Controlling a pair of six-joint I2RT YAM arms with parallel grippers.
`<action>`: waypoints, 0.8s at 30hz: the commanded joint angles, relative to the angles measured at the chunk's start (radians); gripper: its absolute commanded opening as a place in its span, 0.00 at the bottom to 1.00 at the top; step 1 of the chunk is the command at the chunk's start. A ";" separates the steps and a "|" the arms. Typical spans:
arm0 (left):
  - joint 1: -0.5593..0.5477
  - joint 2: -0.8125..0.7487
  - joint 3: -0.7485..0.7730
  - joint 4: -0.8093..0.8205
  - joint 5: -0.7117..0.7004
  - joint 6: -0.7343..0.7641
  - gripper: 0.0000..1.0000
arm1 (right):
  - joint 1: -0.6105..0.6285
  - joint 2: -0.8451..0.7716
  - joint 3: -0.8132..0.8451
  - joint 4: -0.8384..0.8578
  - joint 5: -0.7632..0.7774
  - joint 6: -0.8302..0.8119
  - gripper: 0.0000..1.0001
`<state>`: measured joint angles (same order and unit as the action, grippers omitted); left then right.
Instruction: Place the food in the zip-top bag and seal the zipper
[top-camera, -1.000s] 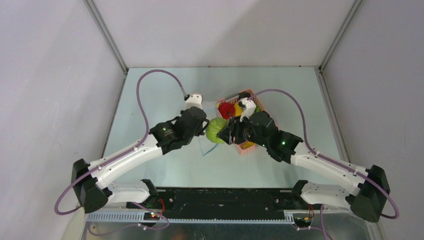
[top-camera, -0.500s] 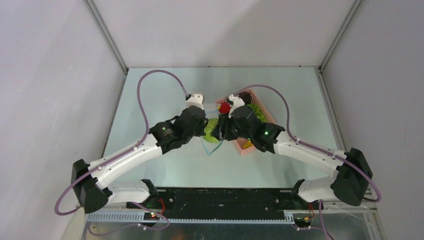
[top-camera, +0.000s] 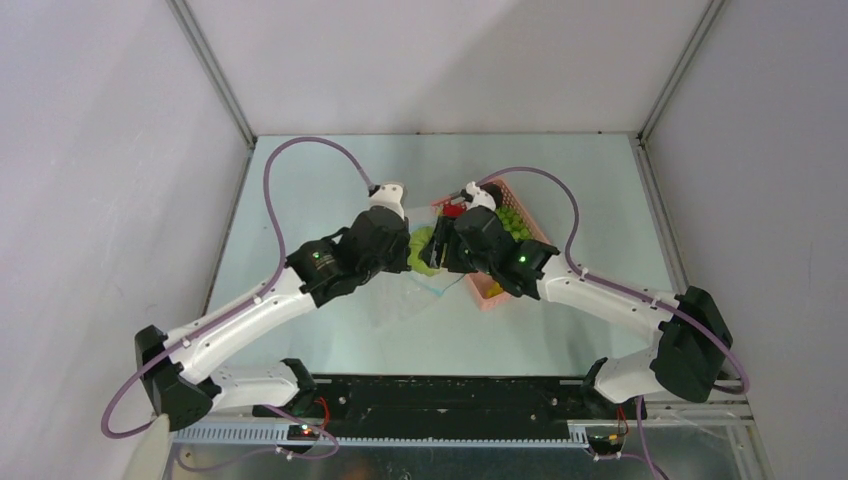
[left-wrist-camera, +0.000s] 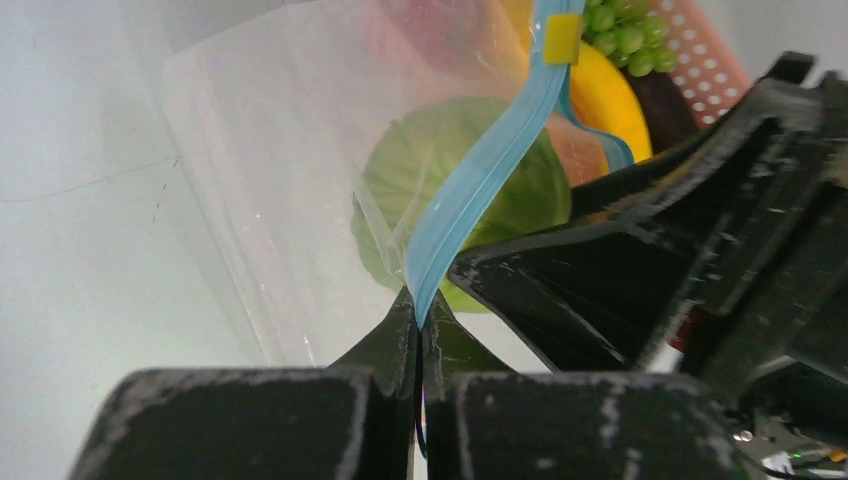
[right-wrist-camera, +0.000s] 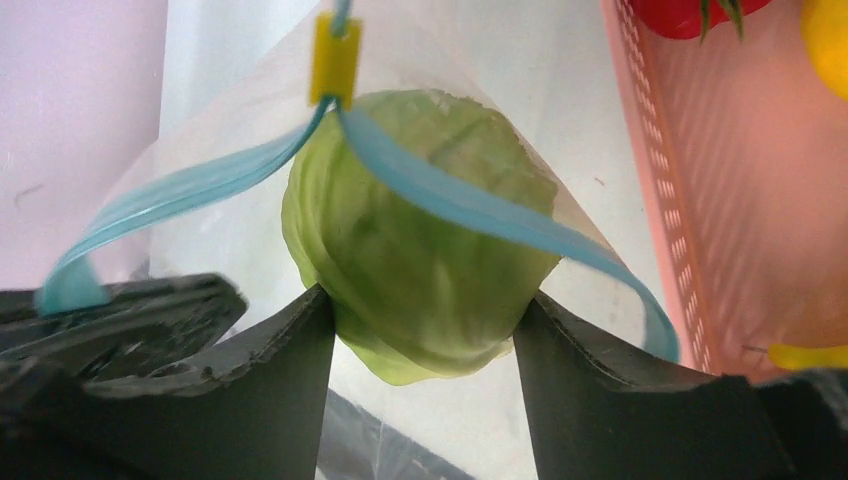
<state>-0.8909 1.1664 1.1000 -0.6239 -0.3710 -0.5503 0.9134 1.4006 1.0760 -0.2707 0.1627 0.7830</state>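
Observation:
My left gripper (left-wrist-camera: 419, 318) is shut on the light blue zipper (left-wrist-camera: 480, 175) of the clear zip-top bag (left-wrist-camera: 290, 160) and holds its mouth up. My right gripper (right-wrist-camera: 420, 320) is shut on the pale green cabbage (right-wrist-camera: 425, 250), which sits in the bag's open mouth between the two blue zipper strips (right-wrist-camera: 480, 215). A yellow slider (right-wrist-camera: 335, 45) sits at the zipper's far end. In the top view both grippers meet at the cabbage (top-camera: 424, 247) beside the basket. Red fruit (right-wrist-camera: 690, 12), banana (left-wrist-camera: 607, 95) and green grapes (top-camera: 512, 222) lie in the basket.
The pink plastic basket (top-camera: 482, 290) stands right of the bag, close behind my right gripper. The bag's body (top-camera: 405, 300) lies on the grey-green table toward the near side. Grey walls enclose the table at back and sides.
My right gripper has carried the cabbage leftward into the bag's mouth. The left gripper has lifted and shifted slightly, and the bag has spread out on the table.

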 joint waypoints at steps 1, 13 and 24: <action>-0.006 -0.038 0.096 -0.041 0.059 -0.034 0.00 | -0.008 -0.038 0.052 0.026 0.071 0.009 0.66; 0.012 0.006 0.192 -0.136 -0.087 -0.003 0.00 | 0.005 -0.118 0.052 0.102 -0.043 -0.128 0.98; 0.065 0.003 0.161 -0.133 -0.099 0.014 0.00 | -0.052 -0.211 0.052 0.095 -0.094 -0.250 1.00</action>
<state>-0.8444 1.1862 1.2541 -0.7826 -0.4393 -0.5495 0.8997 1.2369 1.0889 -0.1944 0.0860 0.5900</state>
